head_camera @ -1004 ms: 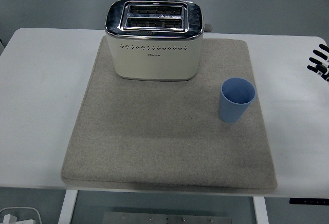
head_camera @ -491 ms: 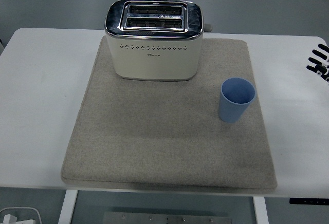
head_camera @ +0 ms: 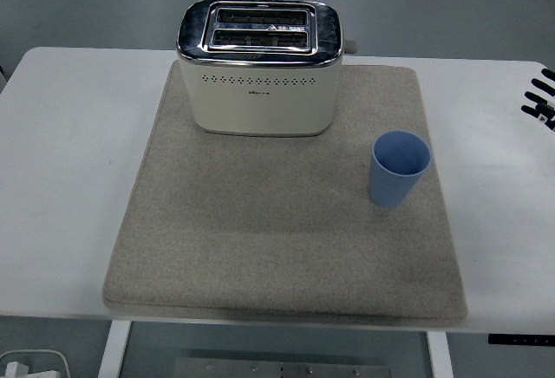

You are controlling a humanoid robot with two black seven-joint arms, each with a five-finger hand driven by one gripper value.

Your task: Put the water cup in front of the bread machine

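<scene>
Standing upright on the right portion of the grey mat (head_camera: 260, 248), the blue water cup (head_camera: 399, 168) was empty, with its open mouth facing up. It was positioned in front of and to the right of the bread machine (head_camera: 260, 70), well apart from its front face and outside the area directly in front of it. No hand was in contact with the cup. Its position matched that in the earlier frames; it had not been displaced.

The bread machine, a cream-coloured two-slot unit with a chrome top, occupied the far edge of the mat, its front face turned toward the near edge of the table. Both slots were visible from above. A row of small holes ran across the upper front panel. The unit also matched its earlier position.

The mat lay flat on the white table (head_camera: 69, 179) and covered most of its centre.

The right hand (head_camera: 541, 96) was visible only as black fingertips at the right edge of the view, above the table and well apart from the cup. The fingers appeared spread and held nothing. Compared with the frame half a second earlier, less of the hand was visible; it had withdrawn toward the edge. The left hand was out of view.
</scene>
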